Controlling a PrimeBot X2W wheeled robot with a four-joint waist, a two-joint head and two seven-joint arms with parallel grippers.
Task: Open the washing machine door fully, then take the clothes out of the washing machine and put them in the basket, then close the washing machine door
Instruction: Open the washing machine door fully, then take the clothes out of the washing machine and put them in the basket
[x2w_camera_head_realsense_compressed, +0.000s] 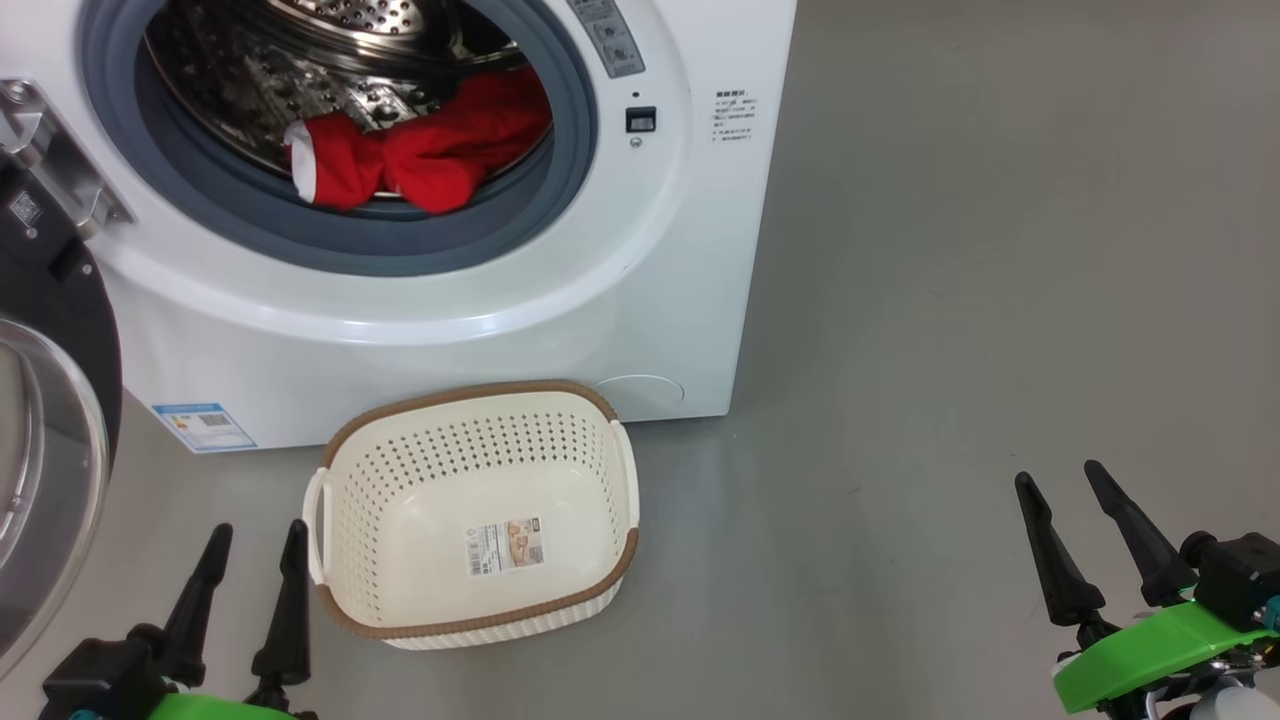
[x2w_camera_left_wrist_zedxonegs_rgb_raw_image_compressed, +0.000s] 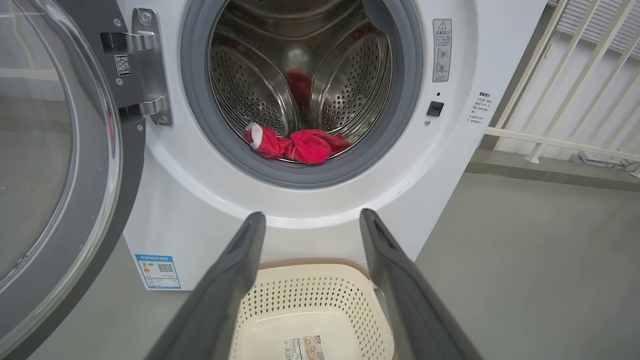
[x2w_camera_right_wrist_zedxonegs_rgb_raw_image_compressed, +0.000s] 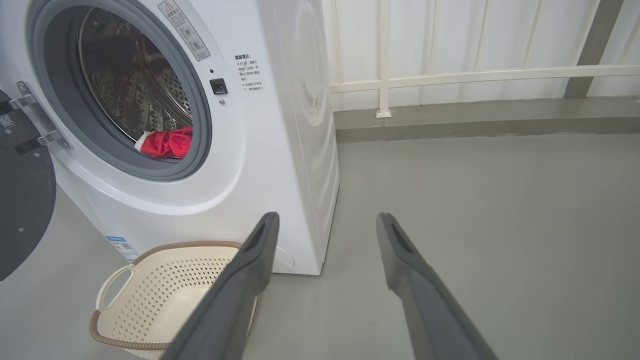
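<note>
Lying at six o'clock in the washing machine (x2w_camera_head_realsense_compressed: 620, 300), clothes (x2w_camera_head_realsense_compressed: 430, 155) sit above the basket (x2w_camera_head_realsense_compressed: 470, 395); door (x2w_camera_head_realsense_compressed: 70, 310) open at nine o'clock. Left gripper (x2w_camera_head_realsense_compressed: 260, 528) and right gripper (x2w_camera_head_realsense_compressed: 1058, 474) gape wide, holding nothing.

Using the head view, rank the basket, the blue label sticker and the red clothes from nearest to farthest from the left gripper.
From the left gripper:
1. basket: just to its right, on the floor.
2. blue label sticker: ahead, low on the washing machine front.
3. red clothes: farthest, up inside the drum.
</note>
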